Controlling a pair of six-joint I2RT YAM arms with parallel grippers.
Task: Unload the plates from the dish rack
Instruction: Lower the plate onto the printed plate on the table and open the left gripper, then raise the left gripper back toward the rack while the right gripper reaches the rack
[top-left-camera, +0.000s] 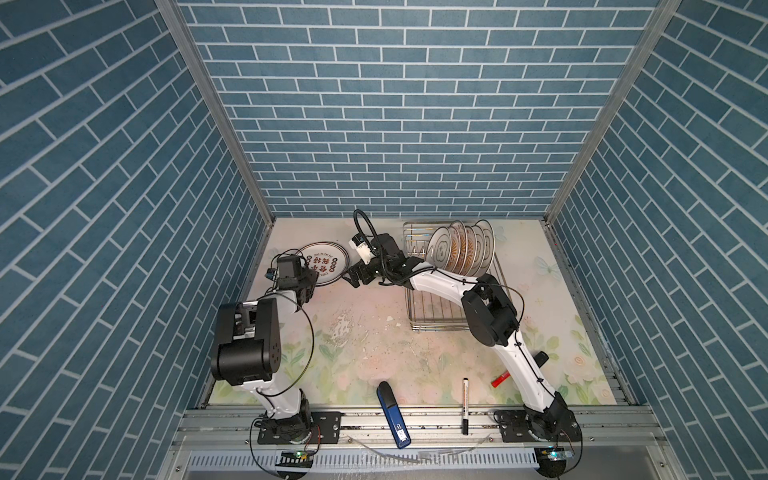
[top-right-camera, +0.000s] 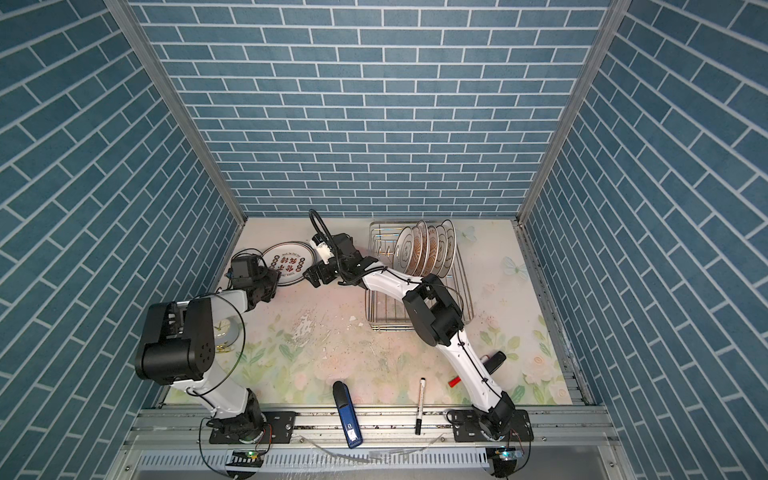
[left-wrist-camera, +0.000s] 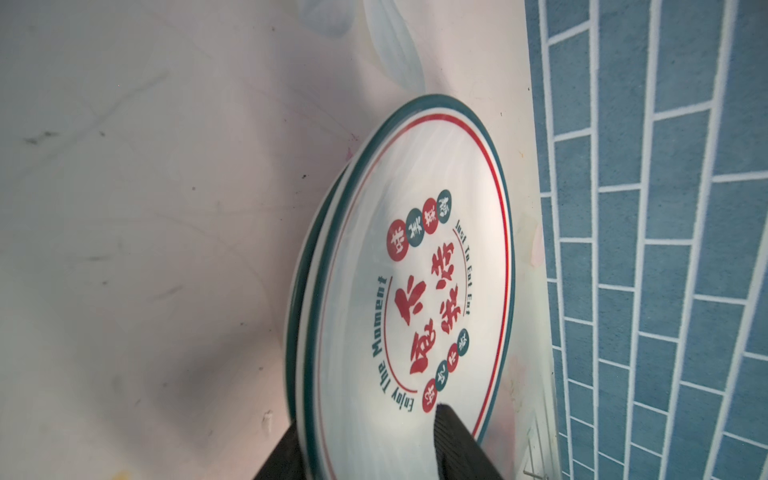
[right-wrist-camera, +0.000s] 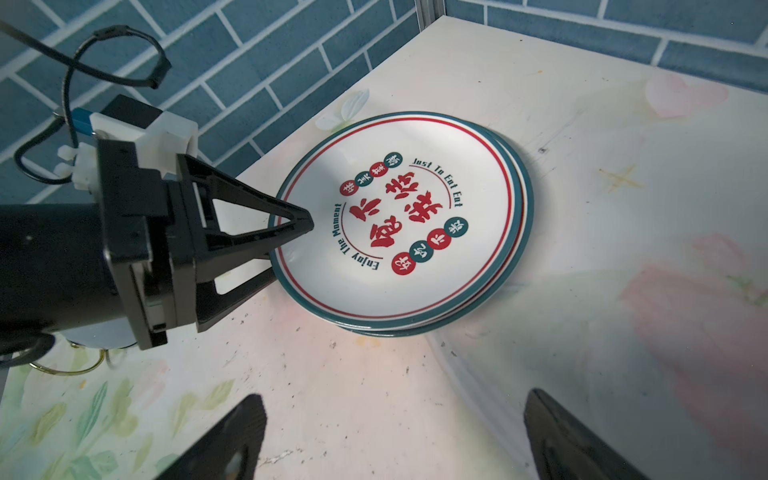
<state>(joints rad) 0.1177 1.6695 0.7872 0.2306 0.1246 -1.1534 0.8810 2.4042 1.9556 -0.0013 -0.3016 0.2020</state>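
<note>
Unloaded: plate stack (top-left-camera: 328, 266), far-left bench (top-left-camera: 374, 332) corner.
Dish rack (top-left-camera: 432, 320): several plates (top-left-camera: 441, 249) pending.
Left gripper (right-wrist-camera: 291, 247): half-open astride stack.
Right gripper (right-wrist-camera: 395, 397): wide, empty.

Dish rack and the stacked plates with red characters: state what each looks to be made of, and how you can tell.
Dish rack: looks like bare metal wire with a silvery, shiny finish. It is made of thin rods in an open grid that catch the light.
Stacked plates: probably glazed ceramic, though melamine cannot be ruled out. They have smooth glossy white faces with soft reflections, crisp teal and red rim bands, and printed lettering.
</note>
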